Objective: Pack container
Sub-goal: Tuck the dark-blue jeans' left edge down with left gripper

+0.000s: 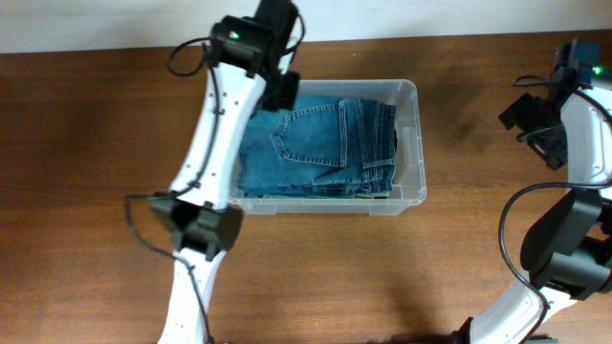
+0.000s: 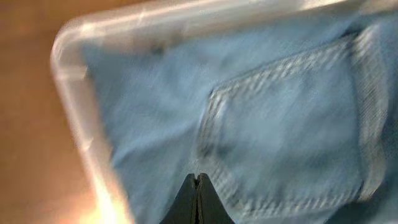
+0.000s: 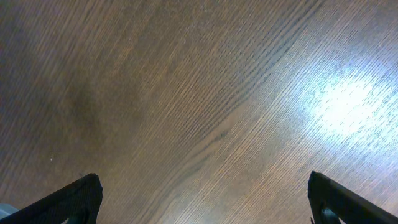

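The clear plastic container (image 1: 413, 143) stands in the middle of the wooden table. Folded blue jeans (image 1: 316, 143) lie inside it, back pocket up. My left gripper (image 2: 197, 180) hangs just above the jeans (image 2: 280, 124) near the container's left rim (image 2: 68, 93). Its jaws are pressed together with nothing between them. In the overhead view the left arm (image 1: 220, 124) covers the bin's left side. My right gripper (image 3: 205, 190) is open over bare table far to the right of the container, with its fingers (image 3: 78, 198) wide apart.
The right arm (image 1: 574, 124) stands at the table's right edge. Dark wood table (image 1: 478, 258) surrounds the container on all sides. A pale wall strip (image 1: 96, 24) runs along the far edge.
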Available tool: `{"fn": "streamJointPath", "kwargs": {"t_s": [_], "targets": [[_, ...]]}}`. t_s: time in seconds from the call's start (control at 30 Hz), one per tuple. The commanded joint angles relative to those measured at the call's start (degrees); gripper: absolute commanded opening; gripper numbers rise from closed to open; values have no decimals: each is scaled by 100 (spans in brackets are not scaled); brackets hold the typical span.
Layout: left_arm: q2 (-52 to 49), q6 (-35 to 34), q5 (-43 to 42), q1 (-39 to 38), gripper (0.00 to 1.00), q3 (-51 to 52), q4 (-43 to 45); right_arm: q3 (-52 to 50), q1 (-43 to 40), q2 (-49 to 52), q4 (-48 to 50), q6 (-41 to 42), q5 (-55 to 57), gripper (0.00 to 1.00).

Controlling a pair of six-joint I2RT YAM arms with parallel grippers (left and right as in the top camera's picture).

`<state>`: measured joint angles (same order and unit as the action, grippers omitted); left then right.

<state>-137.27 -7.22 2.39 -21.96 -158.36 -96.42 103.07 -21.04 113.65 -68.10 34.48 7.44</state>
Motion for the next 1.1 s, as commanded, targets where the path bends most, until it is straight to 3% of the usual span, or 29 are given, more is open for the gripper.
{"fn": "streamJointPath", "kwargs": {"t_s": [0.0,0.13,0.4,0.83,1.07], "targets": [[951,197,-7,181,1,1128,-31,0,-37,26,0,52,72,98],[1648,195,-247,269,1,2221,-28,0,-37,26,0,52,72,98],[1718,190,-308,262,1,3064,146,0,-37,26,0,52,72,98],[1718,76,-616,262,1,5121,1650,0,-37,26,0,52,72,98],[1718,44,-612,262,1,5602,2151,0,-37,26,0,52,72,98]]}}
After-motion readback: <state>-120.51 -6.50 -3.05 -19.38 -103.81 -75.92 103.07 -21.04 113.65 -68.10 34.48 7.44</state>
